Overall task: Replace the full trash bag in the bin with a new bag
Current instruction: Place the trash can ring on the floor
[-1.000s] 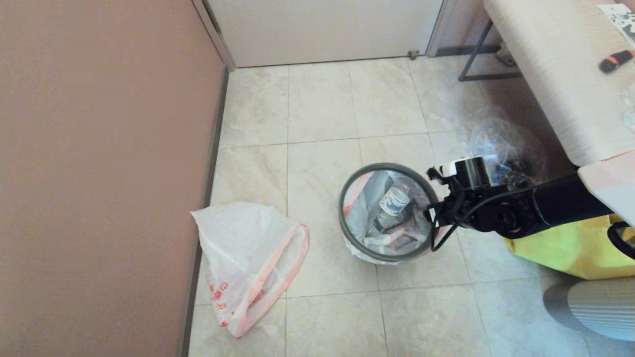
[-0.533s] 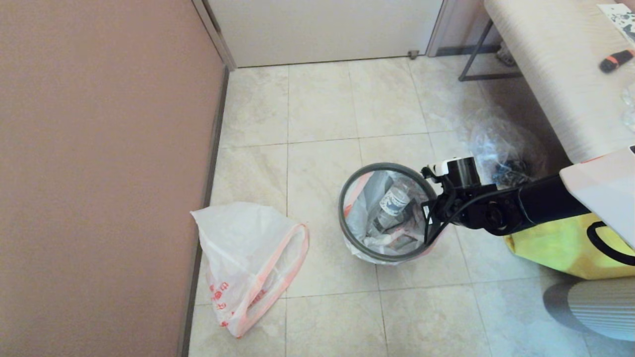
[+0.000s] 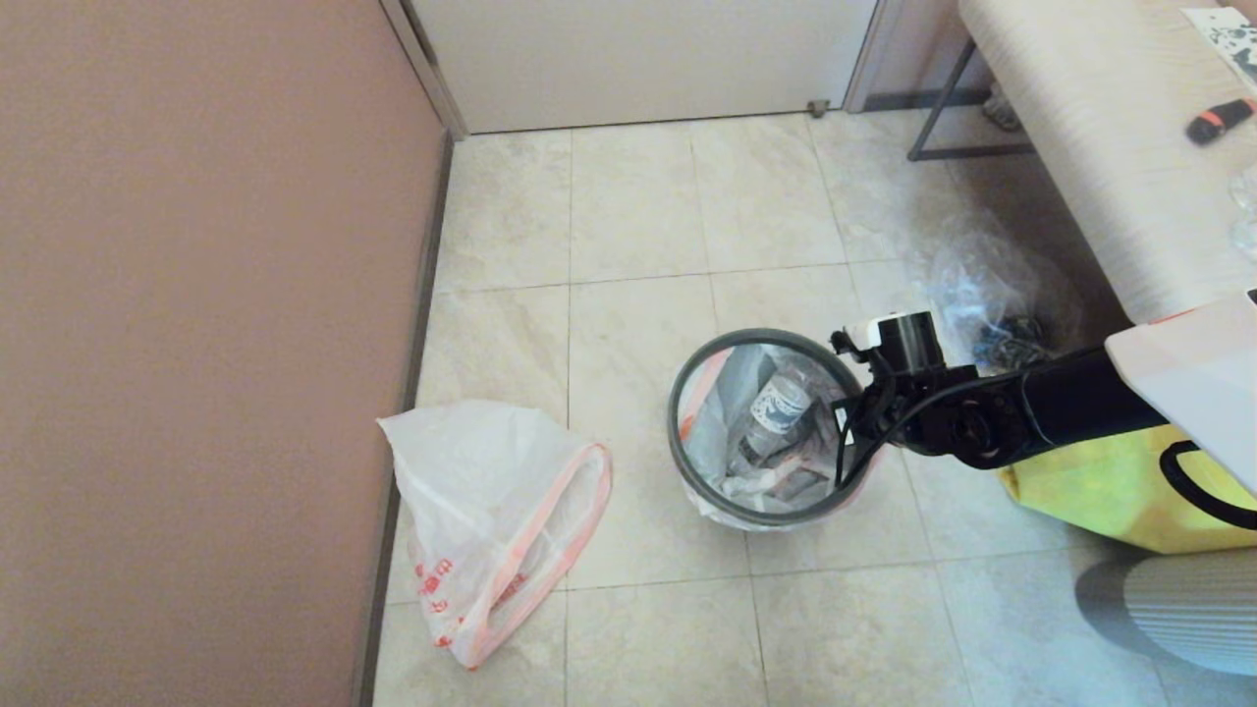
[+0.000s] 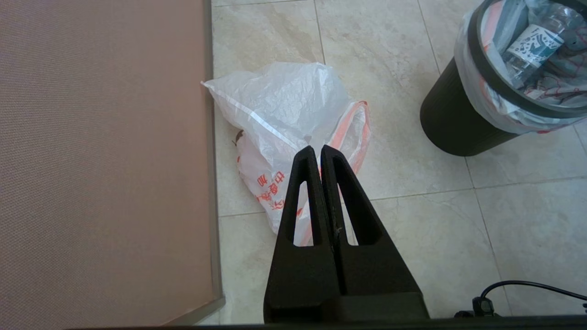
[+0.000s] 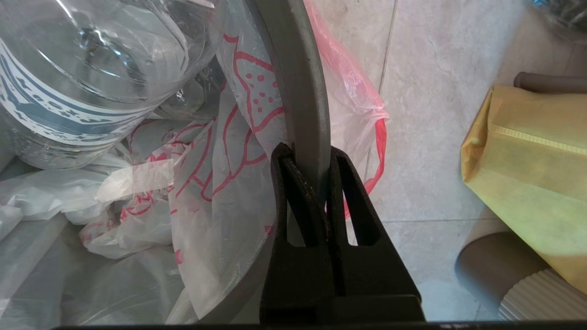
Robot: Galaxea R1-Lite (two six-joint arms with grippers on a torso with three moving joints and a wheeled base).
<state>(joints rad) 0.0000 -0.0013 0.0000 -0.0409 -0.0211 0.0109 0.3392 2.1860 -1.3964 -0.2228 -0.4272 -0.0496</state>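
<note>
The black bin (image 4: 454, 123) stands on the tiled floor with its grey hoop (image 3: 674, 422) on the rim. The full trash bag (image 3: 722, 432), white with red print, lines it and holds a clear bottle (image 3: 778, 405). My right gripper (image 5: 306, 153) is at the bin's right rim, shut on the hoop (image 5: 302, 91), one finger inside and one outside. The limp new bag (image 3: 491, 501) lies by the wall to the left. My left gripper (image 4: 319, 149) hangs shut and empty above the new bag (image 4: 284, 105), outside the head view.
A pink wall (image 3: 196, 344) runs along the left and a white door (image 3: 638, 59) closes the back. Right of the bin sit a clear crinkled bag (image 3: 992, 295), a yellow fabric bag (image 3: 1100, 491), a pale bench (image 3: 1100, 147) and a grey ribbed object (image 3: 1178, 609).
My right arm has shifted slightly left at the bin's right rim, and the hoop with the bin's top has shifted a little toward me. The new bag has not moved.
</note>
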